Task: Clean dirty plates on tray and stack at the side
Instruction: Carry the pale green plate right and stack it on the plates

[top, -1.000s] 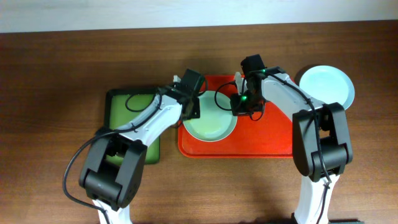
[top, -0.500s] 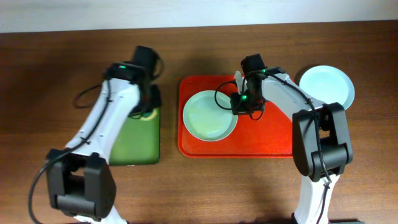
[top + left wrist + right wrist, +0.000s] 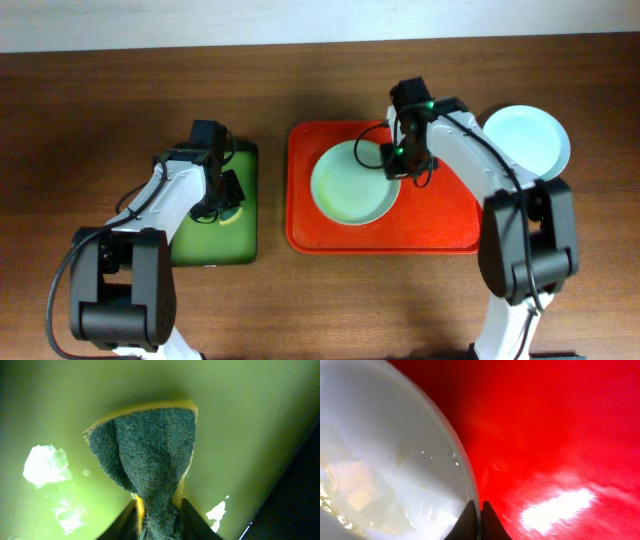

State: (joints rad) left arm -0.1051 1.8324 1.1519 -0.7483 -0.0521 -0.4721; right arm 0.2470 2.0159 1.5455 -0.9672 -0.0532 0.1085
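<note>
A pale mint plate (image 3: 350,186) is held just above the red tray (image 3: 440,215), left of its middle. My right gripper (image 3: 394,165) is shut on this plate's right rim; the right wrist view shows the fingertips (image 3: 480,519) pinching the plate's edge (image 3: 395,460) over the red tray floor (image 3: 555,435). Another plate (image 3: 527,137) sits on the table right of the tray. My left gripper (image 3: 226,192) is over the green tray and is opening around a yellow-and-grey sponge (image 3: 150,455), which rests against the green tray floor (image 3: 240,420).
The green tray with a dark rim (image 3: 205,240) lies on the wooden table left of the red tray. The right half of the red tray holds nothing.
My left arm has swung from the plate to the green tray with the sponge. The plate in my right gripper has been lifted a little and moved to the right over the red tray.
</note>
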